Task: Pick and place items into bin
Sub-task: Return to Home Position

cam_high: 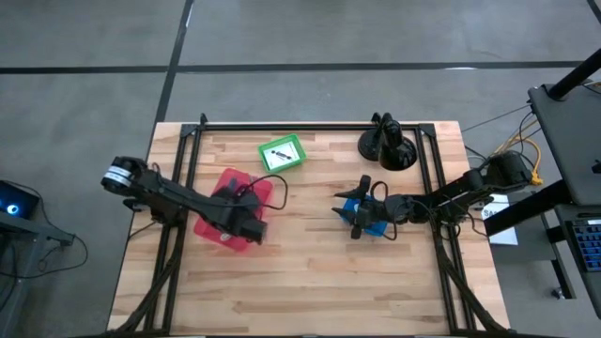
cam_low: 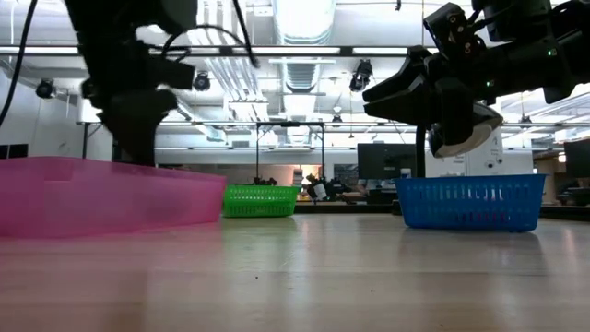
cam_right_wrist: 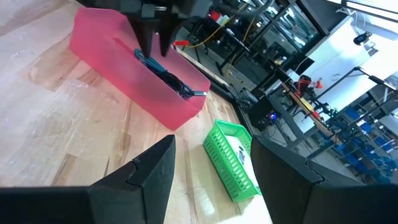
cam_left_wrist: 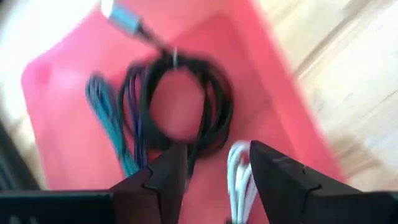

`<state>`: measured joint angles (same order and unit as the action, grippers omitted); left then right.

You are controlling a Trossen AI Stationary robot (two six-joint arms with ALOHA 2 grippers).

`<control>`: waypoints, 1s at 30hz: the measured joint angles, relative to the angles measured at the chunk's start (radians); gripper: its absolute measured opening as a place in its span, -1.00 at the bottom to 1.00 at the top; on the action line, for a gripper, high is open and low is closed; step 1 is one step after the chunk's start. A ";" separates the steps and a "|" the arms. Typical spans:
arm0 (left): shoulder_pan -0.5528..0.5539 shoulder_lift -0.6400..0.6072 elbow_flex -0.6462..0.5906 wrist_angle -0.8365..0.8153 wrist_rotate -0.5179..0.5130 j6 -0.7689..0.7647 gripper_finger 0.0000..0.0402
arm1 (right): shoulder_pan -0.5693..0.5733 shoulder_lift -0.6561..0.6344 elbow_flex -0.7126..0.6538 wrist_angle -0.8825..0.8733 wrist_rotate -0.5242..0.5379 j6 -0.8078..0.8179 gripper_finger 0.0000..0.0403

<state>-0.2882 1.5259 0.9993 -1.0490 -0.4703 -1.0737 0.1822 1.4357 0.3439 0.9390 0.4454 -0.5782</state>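
My left gripper (cam_high: 252, 228) hangs open over the pink-red bin (cam_high: 223, 199). In the left wrist view the bin holds a black coiled cable (cam_left_wrist: 214, 102), a teal cord-like piece (cam_left_wrist: 109, 121), a silver-blue plug (cam_left_wrist: 121, 17) and a white looped piece (cam_left_wrist: 239, 174). My left gripper's fingers (cam_left_wrist: 214, 171) stand on either side of that white piece, and no touch shows. My right gripper (cam_high: 355, 221) is open above the blue bin (cam_high: 377, 225). The green bin (cam_high: 282, 153) holds a flat white card with a dark shape on it.
A black stand (cam_high: 385, 145) sits near the table's far right. The green bin (cam_low: 261, 200) is toward the far edge, between the pink bin (cam_low: 92, 194) and the blue bin (cam_low: 470, 203). Bare wood lies across the near half of the table (cam_high: 300, 291).
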 joint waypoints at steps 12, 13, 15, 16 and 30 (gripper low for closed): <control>0.014 -0.182 -0.151 0.887 0.033 0.897 -0.20 | 0.000 0.000 0.000 0.000 0.000 -0.009 -0.03; 0.020 -0.190 -0.187 1.045 0.096 0.989 -0.20 | 0.000 0.000 0.000 0.000 0.000 -0.009 -0.03; 0.035 -0.205 -0.266 1.308 0.241 1.135 -0.20 | 0.000 0.000 0.000 0.000 0.000 -0.009 -0.03; 0.049 -0.211 -0.302 1.414 0.324 1.187 -0.20 | 0.000 0.000 0.000 0.000 0.000 -0.009 -0.03; 0.381 -0.423 -0.476 1.554 0.516 1.393 -0.74 | 0.000 0.000 0.000 -0.010 0.000 -0.012 -0.03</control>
<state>0.0931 1.1031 0.5235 0.5050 0.0458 0.3196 0.1823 1.4361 0.3439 0.9290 0.4458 -0.5906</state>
